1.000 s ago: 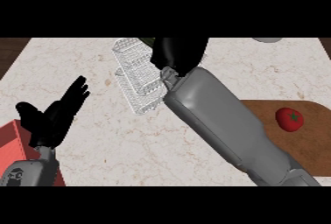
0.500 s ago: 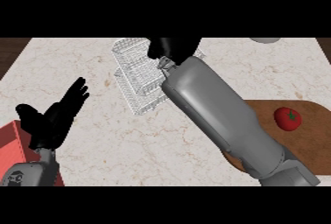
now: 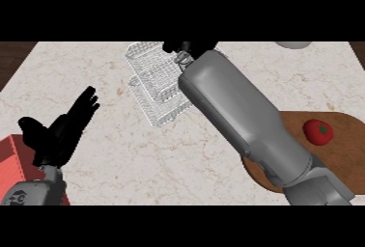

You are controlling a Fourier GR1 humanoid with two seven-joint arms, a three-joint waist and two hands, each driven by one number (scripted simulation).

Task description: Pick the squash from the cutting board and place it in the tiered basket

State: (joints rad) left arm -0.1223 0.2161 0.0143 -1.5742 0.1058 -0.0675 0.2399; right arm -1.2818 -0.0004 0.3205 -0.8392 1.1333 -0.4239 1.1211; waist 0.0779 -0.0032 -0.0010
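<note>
The white wire tiered basket (image 3: 158, 91) stands at the back middle of the counter. My right forearm (image 3: 235, 116) stretches across its right side. The right hand (image 3: 189, 48) is over the basket's far end, at the view's top edge, and mostly cut off by it. No squash shows anywhere; the hand or arm may cover it. The brown cutting board (image 3: 347, 126) lies at the right with only a red tomato (image 3: 318, 131) on it. My left hand (image 3: 63, 129) rests open at the lower left, fingers up, holding nothing.
A red container (image 3: 16, 155) sits at the lower left edge beside my left forearm. A pale rounded object (image 3: 294, 44) peeks in at the top right. Marble counter lies bare between the basket and the left hand.
My right arm has stretched farther back, carrying the hand slightly closer to the view's top edge. The left hand has not moved.
</note>
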